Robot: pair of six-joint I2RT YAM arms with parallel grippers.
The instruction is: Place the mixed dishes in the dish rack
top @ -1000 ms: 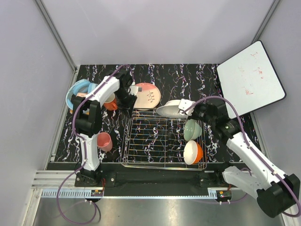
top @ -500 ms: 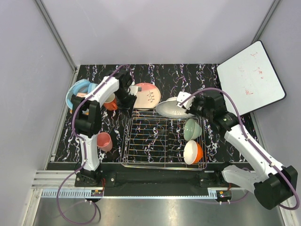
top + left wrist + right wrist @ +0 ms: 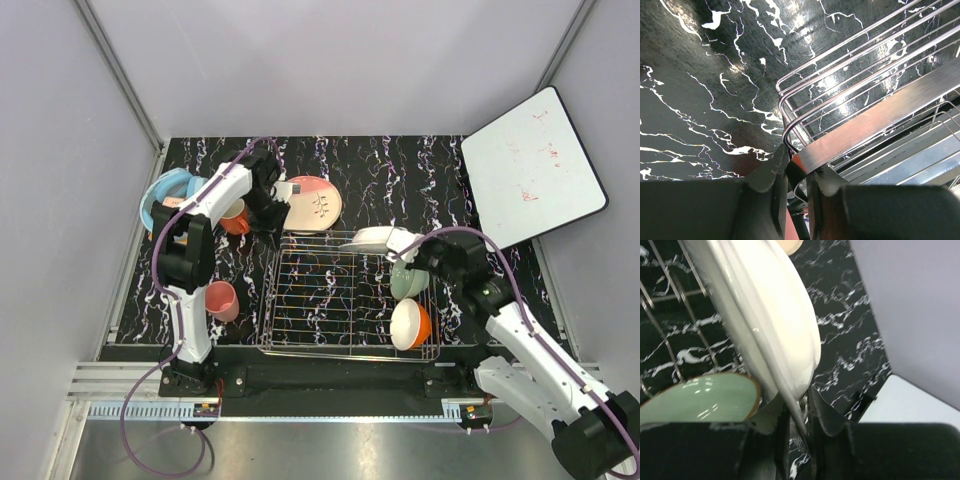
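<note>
The left gripper [image 3: 797,170] is pinched shut on the flat rim band of the large chrome wire dish rack [image 3: 880,115], at the corner just ahead of its fingers, likely steadying the basket for loading. The right gripper [image 3: 796,410] clamps the edge of the glossy white plate [image 3: 760,315], which juts forward from its fingers, tilted above the rack wires. The pale green ceramic bowl [image 3: 695,400] sits close beside the fingers, inside the rack. A rim grip probably lets the plate go in on edge.

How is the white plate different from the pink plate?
The white plate is plain and held tilted by the right gripper over the dish rack. The salmon-pink plate has a dark mark and lies flat on the table. Both are round.
</note>
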